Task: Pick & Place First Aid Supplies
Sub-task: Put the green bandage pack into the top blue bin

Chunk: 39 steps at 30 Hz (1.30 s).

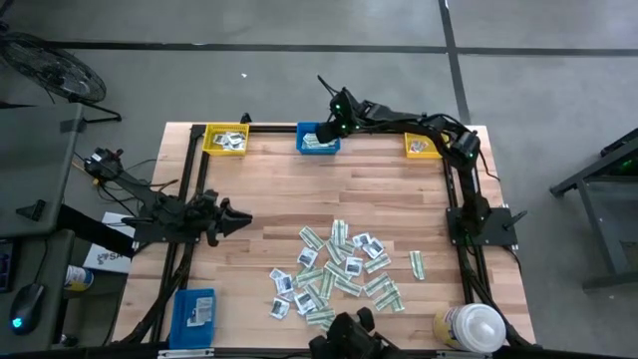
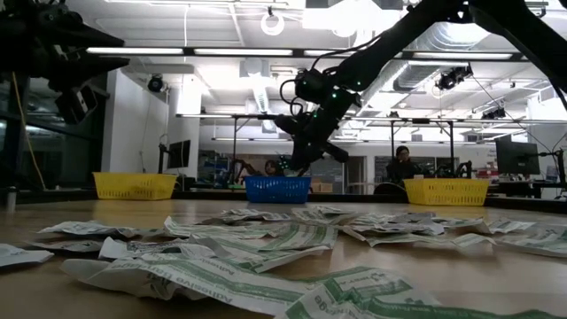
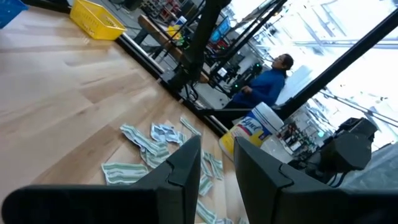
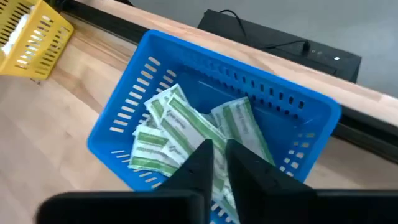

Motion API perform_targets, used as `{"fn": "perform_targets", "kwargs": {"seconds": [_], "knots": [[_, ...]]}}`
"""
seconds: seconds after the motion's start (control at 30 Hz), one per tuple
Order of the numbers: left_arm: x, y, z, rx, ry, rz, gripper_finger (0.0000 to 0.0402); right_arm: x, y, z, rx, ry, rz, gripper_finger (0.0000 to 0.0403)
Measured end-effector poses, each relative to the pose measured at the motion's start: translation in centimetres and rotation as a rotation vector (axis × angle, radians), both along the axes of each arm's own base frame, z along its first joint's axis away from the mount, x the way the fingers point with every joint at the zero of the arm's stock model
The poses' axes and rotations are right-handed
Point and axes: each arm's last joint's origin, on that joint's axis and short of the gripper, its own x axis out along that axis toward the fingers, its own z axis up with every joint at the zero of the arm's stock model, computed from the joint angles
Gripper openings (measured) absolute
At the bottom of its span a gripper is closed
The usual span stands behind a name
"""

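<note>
right over the blue bin [image 4: 217, 112], drop in hand

right gripper [image 4: 219, 163] hung low above green packets [image 4: 180, 127] in the bin, fingers barely parted, grasp hard to tell; best opened fully before lifting. left gripper [image 3: 214, 165] waited half-open, empty, beside the pile [image 1: 344, 271].

"Lysol" on the white-capped yellow tub [image 3: 247, 132]; packet print partly legible: "Adhesive"

**Four cameras, one table**

Overhead looks straight down; the low camera skims level across the packets [image 2: 266, 248] toward the blue bin [image 2: 277, 188]. Right wrist peers closely into that bin [image 4: 205, 124]; left wrist faces the pile [image 3: 161, 146].
</note>
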Motion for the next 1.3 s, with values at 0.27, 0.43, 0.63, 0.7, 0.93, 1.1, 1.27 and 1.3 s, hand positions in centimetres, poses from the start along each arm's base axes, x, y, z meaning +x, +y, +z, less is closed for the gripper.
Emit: {"fn": "perform_targets", "kwargs": {"seconds": [0.27, 0.43, 0.63, 0.7, 0.93, 1.1, 1.27, 1.3], "knots": [[0.0, -0.1, -0.1, 0.007, 0.008, -0.033, 0.0096, -0.8, 0.0, 1.0, 0.053, -0.016, -0.007, 0.0125], [0.0, -0.1, -0.3, 0.015, 0.02, -0.047, 0.0096, -2.3, 0.4, 3.3, 0.03, 0.035, 0.013, 0.0162], [0.0, -0.2, -0.3, 0.019, 0.026, -0.051, 0.0096, -4.0, 3.0, 6.1, 0.068, 0.105, 0.221, 0.0176], [0.0, -0.2, -0.4, 0.019, 0.026, -0.054, 0.0096, -3.9, 4.4, 6.2, 0.093, 0.145, 0.316, 0.0176], [0.0, -0.2, -0.4, 0.024, 0.033, -0.064, 0.0096, -3.0, 10.0, 5.2, 0.133, 0.32, 0.614, 0.0176], [0.0, -0.2, -0.6, 0.033, 0.051, -0.07, 0.0096, -1.9, 14.1, 2.9, 0.161, 0.323, 0.76, 0.0177], [0.0, -0.2, -0.6, 0.031, 0.05, -0.07, 0.0096, -1.3, 18.2, -0.1, 0.149, 0.3, 0.895, 0.0177], [0.0, -0.2, -0.6, 0.031, 0.05, -0.07, 0.0096, -1.1, 18.8, -0.5, 0.13, 0.295, 0.909, 0.0177]]}}
